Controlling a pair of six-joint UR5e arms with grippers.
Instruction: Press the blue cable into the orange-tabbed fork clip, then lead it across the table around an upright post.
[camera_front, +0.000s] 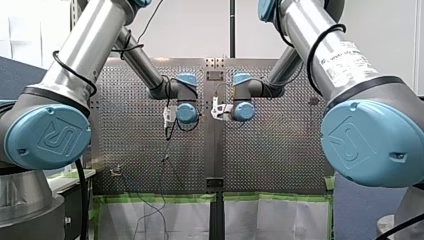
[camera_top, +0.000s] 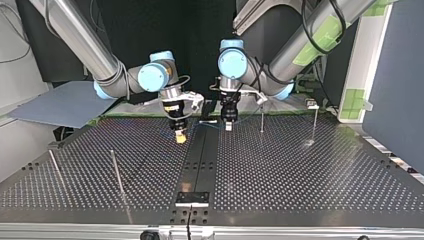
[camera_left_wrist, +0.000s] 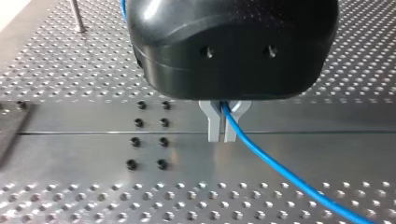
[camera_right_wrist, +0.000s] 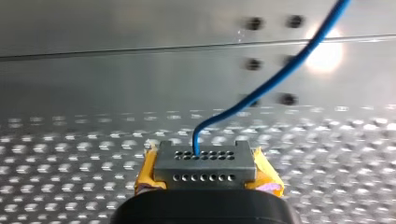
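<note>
Clamped blue cable (camera_left_wrist: 280, 175) in left tool (camera_left_wrist: 222, 137) and right tool (camera_right_wrist: 205, 161) alike, above the table (camera_left_wrist: 70, 163). Judged as carrying toward the clip, itself not made out; next required aligning, then pressing down.

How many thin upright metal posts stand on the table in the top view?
4. Far-left metal post; second post to its right; third post beside my left gripper; fourth post rightmost. Arms may hide others.
</note>
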